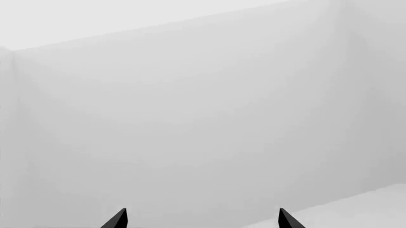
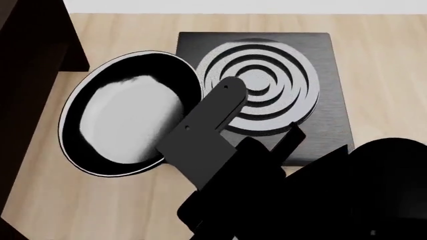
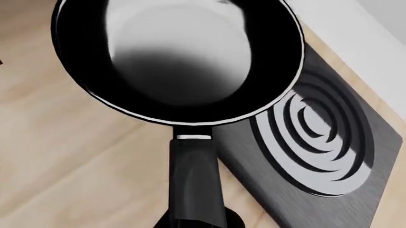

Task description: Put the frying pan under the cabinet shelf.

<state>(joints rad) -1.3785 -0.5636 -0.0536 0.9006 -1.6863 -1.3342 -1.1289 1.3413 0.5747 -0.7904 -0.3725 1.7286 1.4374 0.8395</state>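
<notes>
Light wooden surface (image 2: 380,65) fills the head view, running to a pale wall at the far edge. Cabinet shelf (image 2: 30,75): large, nearly black boards along the left side, from the far left corner down toward the near edge. Right arm (image 2: 320,195): bulky black body in the near right of the head view, reaching left and away toward the pan. Square black plate (image 2: 330,100) with concentric pale rings lies flat, centre-right, toward the far side. Frying pan (image 2: 127,120): round, black, thin light rim, glossy pale inside; just right of the cabinet shelf and left of the plate, its right rim overlapping the plate's left edge in the head view; whether it touches the surface or the plate, cannot tell. Pan handle (image 3: 195,185) points back toward the right arm and runs into the right claw (image 3: 198,219) at the frame edge; claw appears closed on the handle, fingers themselves mostly out of view. Left claw (image 1: 203,219): 2 black fingertips (image 1: 117,219) spread wide apart, nothing between them, facing a plain pale wall.
</notes>
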